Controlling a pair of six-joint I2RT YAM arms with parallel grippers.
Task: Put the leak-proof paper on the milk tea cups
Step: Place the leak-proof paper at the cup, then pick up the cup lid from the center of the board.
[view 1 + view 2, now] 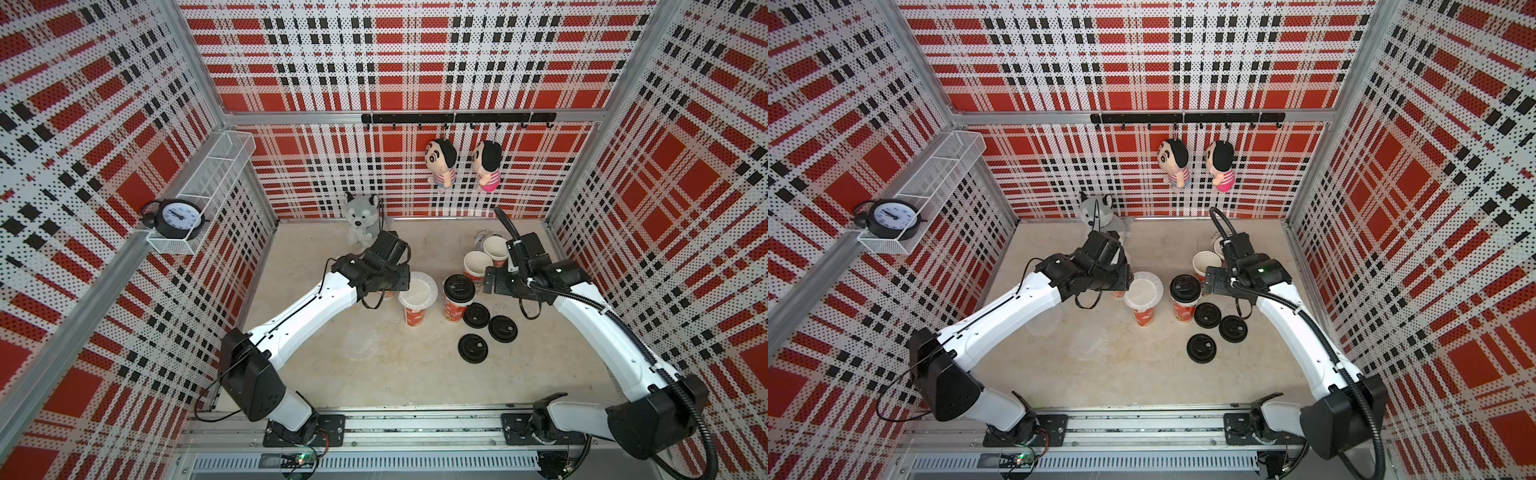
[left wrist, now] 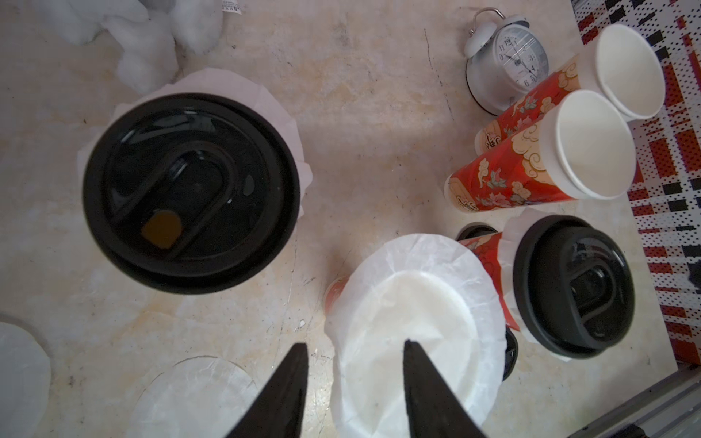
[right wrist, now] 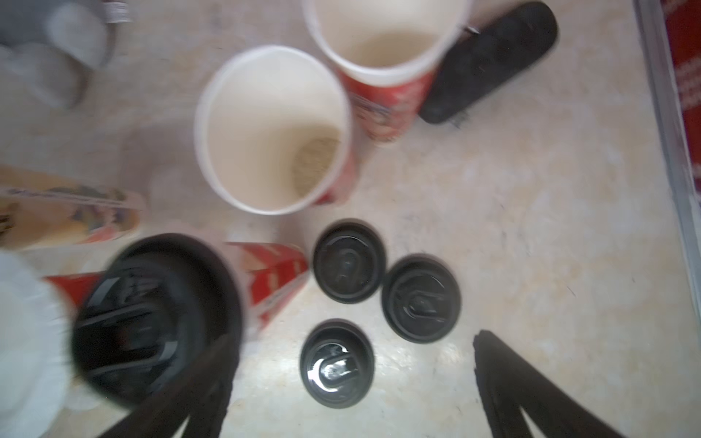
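A sheet of leak-proof paper [image 2: 413, 303] lies over the mouth of a red milk tea cup [image 1: 415, 316] mid-table, its crinkly edge hanging past the rim. My left gripper [image 2: 354, 349] hovers open just above it, with one finger over the sheet and the other over bare table. Two cups carry black lids with paper under them [image 2: 189, 189] [image 2: 572, 284]. Two open cups [image 2: 591, 144] [image 2: 629, 72] stand uncovered. Loose sheets [image 2: 193, 394] lie flat on the table. My right gripper [image 3: 352, 337] is open above the loose black lids, holding nothing.
Three black lids [image 1: 476, 315] [image 1: 502, 328] [image 1: 472, 348] lie on the table by the lidded cup [image 1: 457, 291]. A white alarm clock [image 2: 508, 60] sits behind the open cups. A husky plush [image 1: 362, 220] sits at the back wall. A black oblong thing [image 3: 489, 60] lies by the far cup.
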